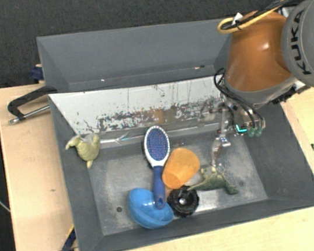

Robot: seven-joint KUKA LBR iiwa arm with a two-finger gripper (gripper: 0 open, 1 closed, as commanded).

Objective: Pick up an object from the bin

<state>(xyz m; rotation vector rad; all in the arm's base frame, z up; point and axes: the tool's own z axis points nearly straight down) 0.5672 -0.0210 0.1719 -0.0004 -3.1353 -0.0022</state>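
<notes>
Camera view: one hairbrush [156, 146], one cup [180, 168].

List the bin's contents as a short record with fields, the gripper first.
gripper: gripper, reaching down into the right half of the grey bin
nearest thing: olive-green floppy thing, on the floor below the gripper
beside that: orange cup; black round thing
middle: blue brush, head toward the back wall, handle running to the blue round thing
left: yellow-green soft toy, apart from the rest
</notes>
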